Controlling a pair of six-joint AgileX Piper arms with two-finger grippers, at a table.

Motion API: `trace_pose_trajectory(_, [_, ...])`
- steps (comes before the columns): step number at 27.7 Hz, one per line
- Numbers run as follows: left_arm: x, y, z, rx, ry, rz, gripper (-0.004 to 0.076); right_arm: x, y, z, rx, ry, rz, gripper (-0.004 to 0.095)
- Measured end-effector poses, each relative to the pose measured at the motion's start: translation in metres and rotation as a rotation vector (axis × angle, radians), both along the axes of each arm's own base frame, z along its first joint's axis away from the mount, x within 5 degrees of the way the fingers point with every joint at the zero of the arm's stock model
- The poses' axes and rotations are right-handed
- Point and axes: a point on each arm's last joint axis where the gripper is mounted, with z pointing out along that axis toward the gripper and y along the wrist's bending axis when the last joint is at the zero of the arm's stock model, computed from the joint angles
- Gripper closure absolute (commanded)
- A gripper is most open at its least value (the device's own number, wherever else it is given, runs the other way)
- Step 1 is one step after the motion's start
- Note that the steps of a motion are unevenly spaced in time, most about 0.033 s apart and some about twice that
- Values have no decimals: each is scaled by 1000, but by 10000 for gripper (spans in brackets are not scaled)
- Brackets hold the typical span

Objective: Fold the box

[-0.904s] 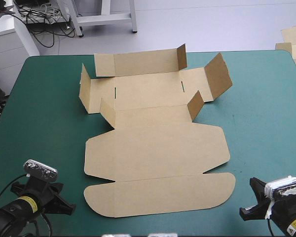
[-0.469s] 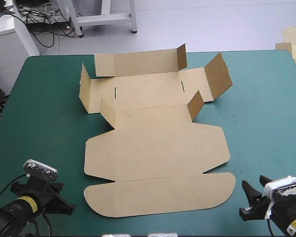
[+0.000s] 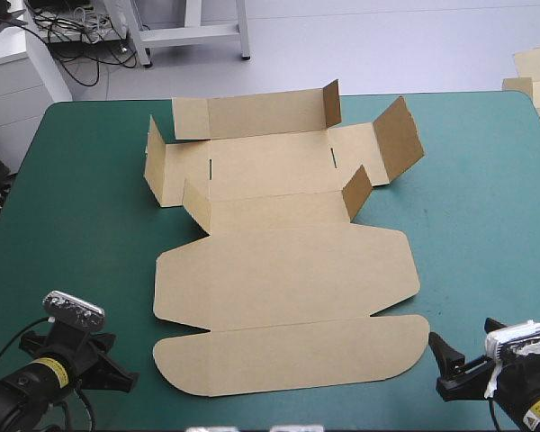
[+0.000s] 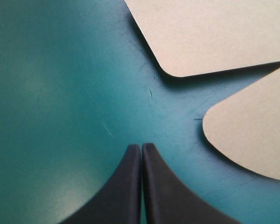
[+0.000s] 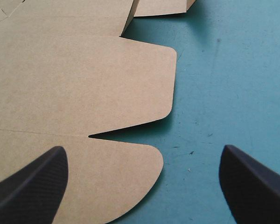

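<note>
Brown box (image 3: 283,270) flat on worktop (image 3: 72,180), far walls raised; left fingers (image 4: 126,186) clenched empty at near-left corner, right fingers (image 5: 32,182) released at near-right.

Spare board (image 3: 535,65) at the high view's right edge is cut off; both wrist views crop the box (image 5: 74,79).

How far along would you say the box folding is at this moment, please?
Barely begun. Done: the long far wall and the small end flaps at the far end of the box stand up; no wall is tucked. In hand: nothing; the left gripper is shut over the teal-green cover, the right gripper open at the rounded near flap. Left: raising the other walls and tucking the walls.
</note>
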Motion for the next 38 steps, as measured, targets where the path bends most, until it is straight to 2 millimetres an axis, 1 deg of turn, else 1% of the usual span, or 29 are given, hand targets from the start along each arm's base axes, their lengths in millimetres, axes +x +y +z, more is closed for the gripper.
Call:
trace_pose_trajectory(5, [0,0,0,0,0,0,734,3,3,4,-6,101,6,99])
trace_pose_trajectory(8, [0,0,0,0,0,0,734,8,7,13,-8,169,15,99])
trace_pose_trajectory(13, [0,0,0,0,0,0,734,24,15,47,-4,216,35,99])
trace_pose_trajectory(16, [0,0,0,0,0,0,734,38,21,69,-30,241,52,99])
trace_pose_trajectory(17, [0,0,0,0,0,0,734,45,24,78,-39,257,56,99])
trace_pose_trajectory(19, [0,0,0,0,0,0,734,56,28,90,-52,281,59,99])
trace_pose_trajectory(20, [0,0,0,0,0,0,734,66,31,98,-63,299,63,99])
trace_pose_trajectory(21, [0,0,0,0,0,0,734,73,34,103,-70,312,65,99])
trace_pose_trajectory(24, [0,0,0,0,0,0,734,103,45,118,-88,351,69,99])
trace_pose_trajectory(25, [0,0,0,0,0,0,734,126,53,123,-103,388,71,99])
trace_pose_trajectory(26, [0,0,0,0,0,0,734,135,56,125,-113,402,75,99])
trace_pose_trajectory(30, [0,0,0,0,0,0,734,179,73,127,-166,479,99,99])
trace_pose_trajectory(34, [0,0,0,0,0,0,734,225,90,123,-204,548,115,99])
trace_pose_trajectory(35, [0,0,0,0,0,0,734,245,97,120,-217,566,123,99])
trace_pose_trajectory(36, [0,0,0,0,0,0,734,255,101,119,-223,572,127,99])
trace_pose_trajectory(37, [0,0,0,0,0,0,734,274,107,117,-227,575,130,99])
trace_pose_trajectory(38, [0,0,0,0,0,0,734,284,110,115,-225,575,128,99])
